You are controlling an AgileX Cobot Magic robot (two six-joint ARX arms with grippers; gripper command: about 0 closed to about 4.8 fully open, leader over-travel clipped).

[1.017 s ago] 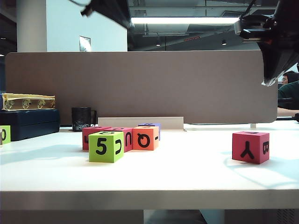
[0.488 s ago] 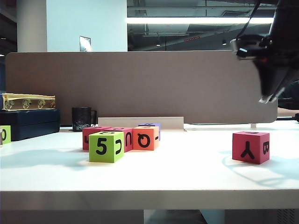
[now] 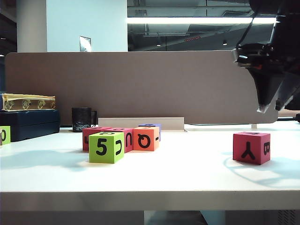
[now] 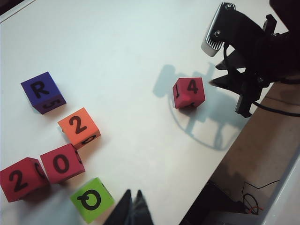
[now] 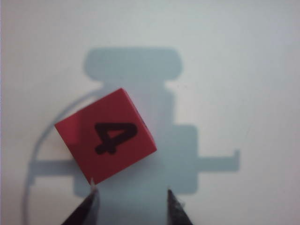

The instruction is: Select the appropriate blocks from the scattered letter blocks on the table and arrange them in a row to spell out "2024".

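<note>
**Right gripper above the lone "4" cube, left gripper shut over the cluster**

We saw the wide plain white tabletop (image 3: pixel 187 178) with a cluster of small foam cubes on its left half. From the left wrist view, two pink-red cubes read "2" (image 4: pixel 18 179) and "0" (image 4: pixel 62 162) on top and sat touching; an orange cube topped "2" (image 4: pixel 78 127) lay just beside the "0", touching it at a corner. A lime-green foam cube (image 4: pixel 92 200) sat near the "0", and a purple foam cube marked "R" (image 4: pixel 43 92) lay beyond the orange one.

The fourth pink-red cube, topped "4" (image 5: pixel 107 136), stood alone, well apart on the right side of the table. Our right gripper (image 5: pixel 132 202) hung above it, not touching, fingers parted with nothing between them. Our left gripper (image 4: pixel 132 208) hovered above the table near the green cube, its fingertips pressed together and empty.
</note>
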